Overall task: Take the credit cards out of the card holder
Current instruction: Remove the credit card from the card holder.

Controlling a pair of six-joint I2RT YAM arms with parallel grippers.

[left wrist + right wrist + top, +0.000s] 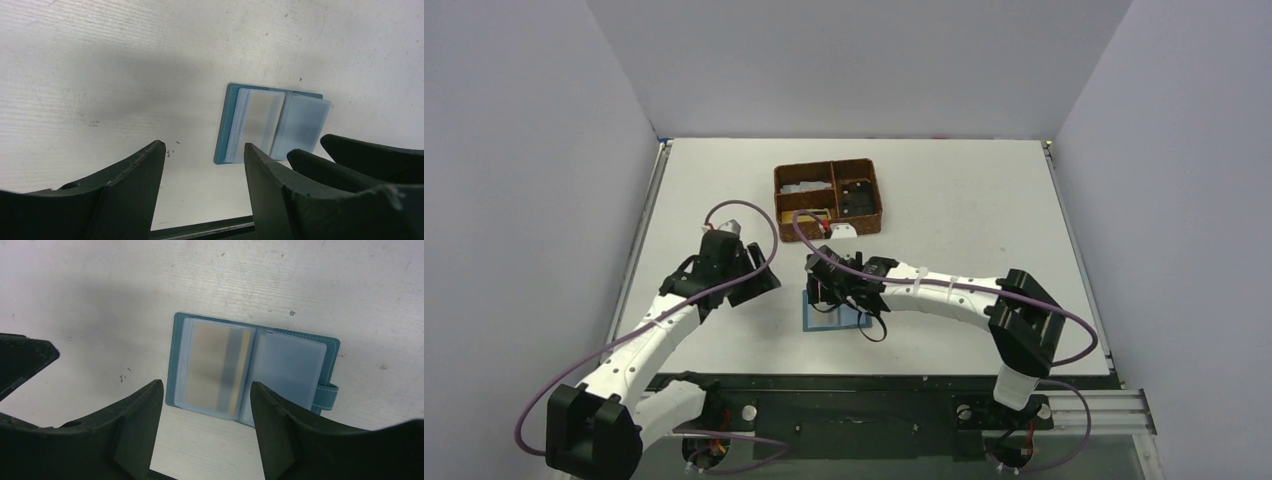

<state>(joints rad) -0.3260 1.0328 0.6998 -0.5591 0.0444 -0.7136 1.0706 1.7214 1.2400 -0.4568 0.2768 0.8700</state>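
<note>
Right, starting at the left: the left arm bends in from its base, and the left hand [762,280] hangs over bare counter [964,200], just left of the card holder [834,318]. Its fingers [135,175] are spread wide with nothing between them, only white counter showing in the gap. From the left wrist view the left hand [203,150] looks across at the card holder [272,122], which sits apart from it, and the dark fingers of the other arm crowd in at that view's right edge.

On to the middle: the teal-blue card holder [252,370] lies flat on the counter at near centre, folded open, its clear sleeves facing up. One of the credit cards [220,367], tan-gold with a grey stripe, sits tucked inside a sleeve on one panel. The other panel's sleeve looks pale and cloudy, and I can't tell what it carries. The little snap tab [327,392] sticks out from the holder's outer edge.

Directly above it is the right hand [836,285], fingers parted and gripping nothing; the right hand [206,387] frames the holder's edge between its tips, and no contact shows. Beyond them, towards the far side, the brown woven basket [828,197] sits apart from the holder. Out to the right, the right arm stretches back to its base.
</note>
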